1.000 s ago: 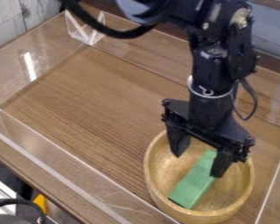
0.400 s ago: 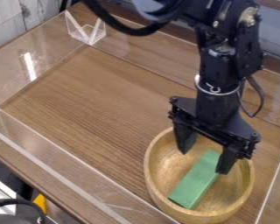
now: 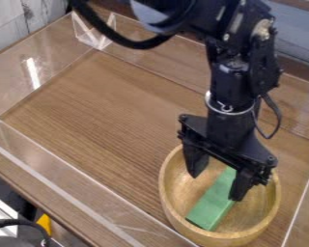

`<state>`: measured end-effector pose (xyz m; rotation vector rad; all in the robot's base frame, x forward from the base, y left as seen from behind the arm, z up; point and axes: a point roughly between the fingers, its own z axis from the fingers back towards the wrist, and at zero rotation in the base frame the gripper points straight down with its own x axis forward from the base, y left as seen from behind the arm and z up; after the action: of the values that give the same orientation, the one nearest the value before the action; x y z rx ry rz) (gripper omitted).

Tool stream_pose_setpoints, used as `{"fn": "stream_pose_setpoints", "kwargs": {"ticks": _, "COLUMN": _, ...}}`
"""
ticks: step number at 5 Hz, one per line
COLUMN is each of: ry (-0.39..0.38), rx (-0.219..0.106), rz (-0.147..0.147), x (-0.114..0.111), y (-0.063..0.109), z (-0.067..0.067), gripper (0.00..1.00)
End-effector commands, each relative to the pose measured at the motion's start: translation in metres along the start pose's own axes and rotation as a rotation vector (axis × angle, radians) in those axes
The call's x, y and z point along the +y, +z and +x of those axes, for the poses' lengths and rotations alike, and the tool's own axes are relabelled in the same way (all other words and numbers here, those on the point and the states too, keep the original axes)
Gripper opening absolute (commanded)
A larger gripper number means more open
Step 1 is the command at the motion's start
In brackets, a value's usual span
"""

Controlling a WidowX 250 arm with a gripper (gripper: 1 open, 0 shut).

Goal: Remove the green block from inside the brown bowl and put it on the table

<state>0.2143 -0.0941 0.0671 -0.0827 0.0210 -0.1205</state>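
Observation:
A flat green block point(image 3: 214, 205) lies inside the brown bowl point(image 3: 177, 209) at the table's near right, slanting from the bowl's middle toward its near rim. My black gripper point(image 3: 224, 179) points straight down into the bowl, jaws open wide. One finger point(image 3: 196, 163) stands left of the block's far end and the other to its right. The fingers straddle the block's upper end without gripping it. The block's far end is partly hidden behind the gripper. The bowl rests on the wood-grain table point(image 3: 105, 116).
Low clear plastic walls point(image 3: 67, 198) border the table on the near and left sides. A small clear bracket point(image 3: 96, 37) stands at the far left corner. The black arm point(image 3: 235, 68) rises above the bowl. Bare tabletop stretches left of the bowl.
The gripper shifted slightly right and back left over the bowl, ending a little lower around the block. Jaws stayed open. The block has not moved.

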Motion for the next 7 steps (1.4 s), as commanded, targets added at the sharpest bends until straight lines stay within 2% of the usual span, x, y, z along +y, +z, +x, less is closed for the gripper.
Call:
{"fn": "stream_pose_setpoints", "kwargs": {"ticks": 1, "ry": -0.018, "rx": -0.047, "rz": -0.014, "x": -0.015, "y": 0.001, "z": 0.006, "gripper": 1.0}}
{"fn": "stream_pose_setpoints", "kwargs": {"ticks": 2, "ry": -0.024, "rx": -0.049, "rz": -0.014, "x": -0.027, "y": -0.004, "z": 0.009, "gripper": 1.0}}
{"fn": "stream_pose_setpoints", "kwargs": {"ticks": 4, "ry": 0.075, "rx": -0.071, "rz": -0.02, "x": -0.024, "y": 0.031, "z": 0.007, "gripper": 1.0}}
{"fn": "stream_pose_setpoints", "kwargs": {"ticks": 5, "ry": 0.071, "rx": -0.069, "rz": -0.02, "x": -0.041, "y": 0.03, "z": 0.011, "gripper": 1.0}}
{"fn": "stream_pose_setpoints", "kwargs": {"ticks": 6, "ry": 0.063, "rx": -0.061, "rz": -0.018, "x": -0.054, "y": 0.022, "z": 0.011, "gripper": 1.0}}
{"fn": "stream_pose_setpoints", "kwargs": {"ticks": 7, "ry": -0.009, "rx": -0.053, "rz": -0.006, "x": -0.042, "y": 0.014, "z": 0.005, "gripper": 1.0}}
